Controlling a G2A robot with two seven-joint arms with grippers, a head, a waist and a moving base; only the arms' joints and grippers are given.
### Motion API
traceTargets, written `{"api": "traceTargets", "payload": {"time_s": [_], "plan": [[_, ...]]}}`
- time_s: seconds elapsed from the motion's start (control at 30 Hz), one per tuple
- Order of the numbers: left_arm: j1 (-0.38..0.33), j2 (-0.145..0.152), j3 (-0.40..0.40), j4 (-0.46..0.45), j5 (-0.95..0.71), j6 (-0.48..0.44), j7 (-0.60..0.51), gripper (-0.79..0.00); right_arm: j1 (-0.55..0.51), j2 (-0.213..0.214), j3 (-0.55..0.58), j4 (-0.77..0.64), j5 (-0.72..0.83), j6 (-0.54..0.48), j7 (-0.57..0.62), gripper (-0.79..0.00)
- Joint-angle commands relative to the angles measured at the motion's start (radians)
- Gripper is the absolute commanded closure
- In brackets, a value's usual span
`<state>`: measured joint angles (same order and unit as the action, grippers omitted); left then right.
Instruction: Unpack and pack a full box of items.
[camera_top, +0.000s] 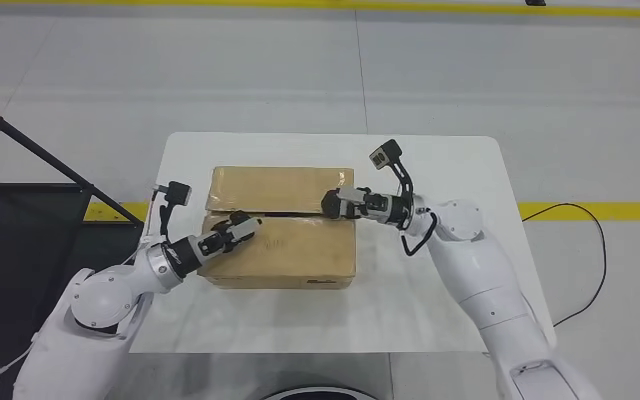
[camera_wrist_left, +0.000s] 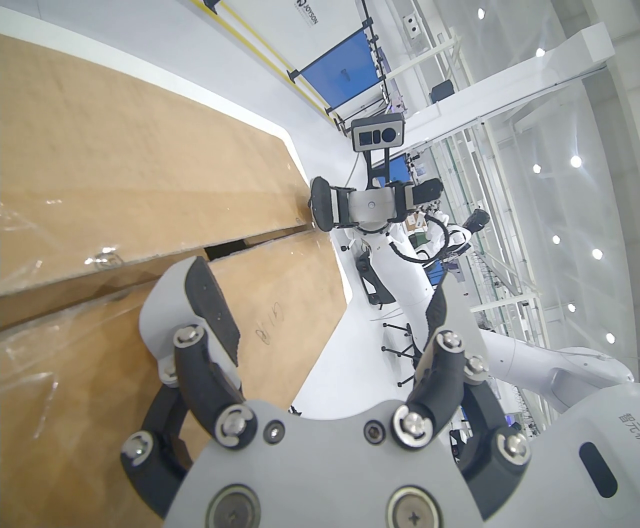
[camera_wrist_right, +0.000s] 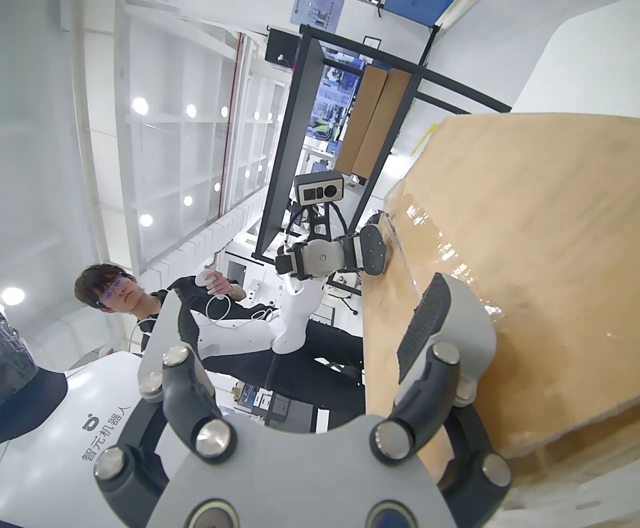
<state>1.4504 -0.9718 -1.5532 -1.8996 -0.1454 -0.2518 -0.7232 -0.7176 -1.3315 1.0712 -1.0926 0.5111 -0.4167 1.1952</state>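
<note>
A brown cardboard box (camera_top: 280, 225) sits in the middle of the white table, both top flaps folded down. They meet along a seam (camera_top: 280, 212) with a small dark gap (camera_wrist_left: 225, 247). Clear tape clings to the box (camera_wrist_left: 125, 150) near the left end. My left gripper (camera_top: 243, 228) is open at the seam's left end, one finger (camera_wrist_left: 210, 300) lying on the near flap. My right gripper (camera_top: 332, 203) is open at the seam's right end, one finger (camera_wrist_right: 430, 320) against the box (camera_wrist_right: 540, 225) top. Each wrist view shows the other gripper (camera_wrist_left: 325, 205) (camera_wrist_right: 372, 248) at the far end.
The white table (camera_top: 440, 170) has bare surface to the right, behind and in front of the box. A black frame and dark mat (camera_top: 40, 210) stand off the table's left edge. A yellow floor line (camera_top: 570, 209) runs past both sides.
</note>
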Motion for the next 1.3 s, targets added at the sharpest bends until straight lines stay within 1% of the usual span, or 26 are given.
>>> {"api": "traceTargets", "payload": {"time_s": [0.0,0.17,0.3,0.53,0.73,0.83,1.27], "plan": [[0.001,0.000,-0.001,0.003,0.000,-0.002,0.002,-0.785,-0.007,0.003,0.003,-0.014,-0.016,0.020,-0.009,-0.785],[0.007,-0.001,-0.013,0.000,0.002,-0.017,0.029,-0.785,-0.029,0.012,0.005,-0.059,-0.064,0.086,-0.028,-0.785],[0.017,-0.001,-0.052,-0.015,-0.003,-0.028,0.066,-0.785,-0.045,0.017,0.008,-0.083,-0.085,0.111,-0.045,-0.785],[0.069,0.003,-0.179,-0.036,-0.025,-0.040,0.109,-0.785,-0.056,0.022,0.004,-0.094,-0.124,0.152,-0.080,-0.785],[0.146,0.005,-0.302,-0.050,-0.057,-0.051,0.121,-0.785,-0.058,0.023,0.005,-0.094,-0.129,0.161,-0.091,-0.785],[0.185,0.006,-0.358,-0.062,-0.069,-0.063,0.103,-0.785,-0.058,0.023,0.005,-0.094,-0.129,0.161,-0.091,-0.785],[0.185,0.006,-0.358,-0.062,-0.069,-0.063,0.103,-0.785,-0.058,0.023,0.005,-0.094,-0.129,0.161,-0.091,-0.785]]}}
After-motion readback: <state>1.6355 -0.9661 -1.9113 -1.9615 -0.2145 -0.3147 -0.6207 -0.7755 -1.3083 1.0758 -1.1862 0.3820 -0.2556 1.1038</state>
